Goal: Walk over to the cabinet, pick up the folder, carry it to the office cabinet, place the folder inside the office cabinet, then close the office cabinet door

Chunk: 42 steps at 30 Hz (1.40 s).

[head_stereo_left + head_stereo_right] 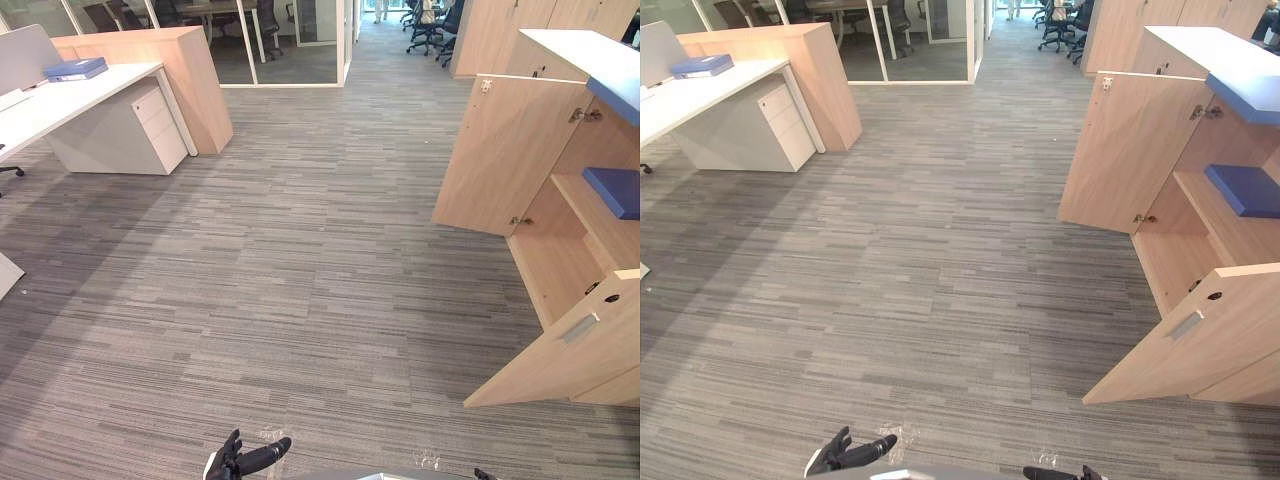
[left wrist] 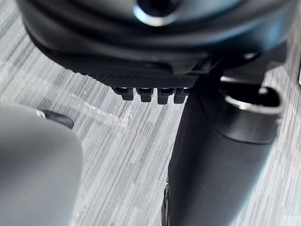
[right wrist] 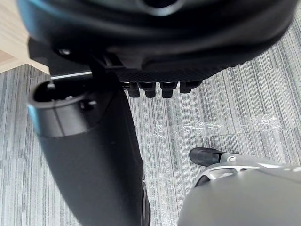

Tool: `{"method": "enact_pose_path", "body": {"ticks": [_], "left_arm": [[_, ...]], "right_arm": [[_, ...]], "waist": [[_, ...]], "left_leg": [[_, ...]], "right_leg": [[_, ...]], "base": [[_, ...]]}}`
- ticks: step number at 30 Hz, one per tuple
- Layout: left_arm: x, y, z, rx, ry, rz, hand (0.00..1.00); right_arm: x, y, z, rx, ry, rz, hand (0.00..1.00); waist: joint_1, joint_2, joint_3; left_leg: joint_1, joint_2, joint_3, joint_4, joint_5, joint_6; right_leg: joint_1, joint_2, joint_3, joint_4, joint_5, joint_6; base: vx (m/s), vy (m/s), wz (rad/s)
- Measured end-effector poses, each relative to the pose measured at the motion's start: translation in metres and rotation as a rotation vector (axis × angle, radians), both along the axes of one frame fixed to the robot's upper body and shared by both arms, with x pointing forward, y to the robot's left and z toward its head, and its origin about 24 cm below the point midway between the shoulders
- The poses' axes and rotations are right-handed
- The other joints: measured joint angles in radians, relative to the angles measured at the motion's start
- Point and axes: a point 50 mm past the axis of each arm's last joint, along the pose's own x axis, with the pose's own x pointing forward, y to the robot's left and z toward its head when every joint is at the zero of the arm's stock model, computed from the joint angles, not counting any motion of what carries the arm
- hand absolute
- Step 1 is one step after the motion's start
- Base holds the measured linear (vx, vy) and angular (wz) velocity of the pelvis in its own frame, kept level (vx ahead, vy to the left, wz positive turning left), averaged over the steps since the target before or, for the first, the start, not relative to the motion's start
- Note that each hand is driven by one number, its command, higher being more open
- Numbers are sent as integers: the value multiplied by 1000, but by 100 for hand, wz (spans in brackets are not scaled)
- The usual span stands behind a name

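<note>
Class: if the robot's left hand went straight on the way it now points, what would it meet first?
Most likely the carpet: the left hand hangs low, and its wrist view looks along it straight onto the floor. Depth is unclear.

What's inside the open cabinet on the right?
A blue folder lies on the shelf of the cabinet. Its near door covers part of the lower compartment.

I'm in an office: grey striped carpet [image 1: 300, 250], a white table [image 1: 90, 95] with a drawer unit [image 1: 160, 122], glass partitions [image 1: 280, 50], swivel chairs [image 1: 430, 30] (far back), wooden cabinets [image 1: 500, 150].
</note>
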Motion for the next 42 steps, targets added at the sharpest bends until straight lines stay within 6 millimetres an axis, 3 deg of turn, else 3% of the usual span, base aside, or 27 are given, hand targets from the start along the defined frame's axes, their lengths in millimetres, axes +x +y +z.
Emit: {"method": "enact_pose_path", "body": {"ticks": [2,8,16,19,20,23,24,26,27,30,31,32,33,34,35,36,37,38,39,40,41,42], "left_arm": [[5,-9,0,-84,-32,20,100],[16,-13,3,-128,-72,31,100],[19,-11,5,-83,-80,30,100],[21,-4,6,-74,-94,111,100],[22,1,7,-76,-105,159,100],[20,12,9,-69,-114,254,100],[18,12,8,-71,-112,278,100],[19,12,8,-75,-116,286,100],[18,13,8,-78,-117,292,100],[19,12,8,-78,-118,288,100],[18,11,8,-73,-115,271,100],[21,13,9,-68,-123,267,100],[21,16,10,-50,-126,253,100],[23,18,11,-33,-125,227,100],[25,17,11,-11,-120,179,100],[28,13,13,4,-124,106,100],[30,12,14,24,-130,37,100],[37,0,17,46,-147,-127,100],[40,-13,19,48,-168,-268,100],[43,-18,22,46,-187,-326,100],[49,-26,24,40,-214,-406,100],[53,-35,27,23,-236,-451,100]], "right_arm": [[5,1,0,13,-12,8,100],[16,6,1,38,-40,20,100],[17,6,1,35,-43,18,100],[17,7,1,52,-55,-33,100],[17,9,1,63,-65,-70,100],[14,6,1,64,-73,-131,100],[9,4,0,55,-61,-140,100],[4,3,0,53,-46,-148,100],[2,3,0,53,-40,-149,100],[1,2,0,48,-39,-150,100],[-1,-1,0,38,-40,-143,100],[-2,2,-1,44,-38,-139,100],[-4,6,-2,54,-29,-138,100],[-4,7,-2,59,-28,-138,100],[-2,7,-2,70,-39,-143,100],[0,8,-2,77,-52,-157,100],[1,7,-1,74,-62,-164,100],[5,2,1,62,-89,-185,100],[9,-7,5,42,-113,-186,100],[12,-9,6,33,-130,-188,100],[18,-10,8,26,-155,-184,100],[22,-9,9,29,-164,-181,100]], "waist": [[0,-1,6],[0,-14,31],[-2,-22,46],[-17,-29,71],[-13,-36,87],[1,-35,130],[1,-29,131],[1,-29,131],[1,-29,131],[-2,-28,130],[0,-17,124],[3,-29,120],[6,-50,109],[3,-56,104],[-2,-71,90],[-6,-70,86],[-7,-69,85],[-19,-59,77],[-28,-42,66],[-37,-41,67],[-54,-35,70],[-62,-30,73]], "left_leg": [[11,0,4,-8,0,-1],[13,-9,6,-13,8,-1],[-14,-25,-14,-22,28,13],[-103,-35,-38,134,-24,-11],[-161,-34,-26,258,-47,-45],[-323,-3,50,632,-57,-76],[-357,7,68,662,-99,-48],[-379,15,77,596,-107,-37],[-386,22,75,486,-101,-32],[-383,42,36,246,-54,-51],[-374,57,28,185,-43,-65],[-371,34,75,216,33,-63],[-376,1,101,247,31,-60],[-380,-9,113,271,26,-51],[-367,-36,132,302,-4,1],[-326,-67,158,289,-25,35],[-293,-83,170,262,-26,39],[-220,-119,193,199,-28,57],[-161,-146,204,158,-21,105],[-132,-157,205,146,-21,121],[-77,-168,185,122,-25,134],[-25,-160,158,92,-26,136]], "right_leg": [[3,-1,2,-1,4,12],[1,-11,2,-4,17,31],[-13,-25,-25,-4,23,22],[-16,-38,-55,-1,18,11],[-12,-43,-57,-1,4,-2],[5,-62,-30,55,-30,-12],[5,-84,-22,82,-47,0],[3,-113,-4,91,-56,15],[-1,-139,12,91,-62,27],[-4,-188,45,87,-75,79],[6,-202,63,77,-77,111],[29,-246,77,61,-87,143],[32,-287,82,66,-102,156],[22,-306,90,112,-103,150],[-22,-343,92,246,-109,152],[-70,-388,111,365,-85,126],[-93,-411,123,427,-69,100],[-149,-465,111,565,-16,15],[-204,-525,72,728,45,-107],[-239,-555,46,855,55,-147],[-279,-577,-21,1059,19,-158],[-291,-537,-93,1148,-72,-112]], "base": [[-3,56,-9],[-54,53,-3],[-61,28,9],[-53,40,34],[-101,71,5],[-54,103,-18],[-8,114,-26],[26,145,-26],[105,253,-35],[188,310,-38],[282,412,-36],[346,483,-46],[273,302,-40],[407,308,-43],[511,402,-43],[518,419,-41],[416,372,-38],[412,340,-27],[405,326,-18],[393,263,7],[367,167,23],[360,115,21]]}}
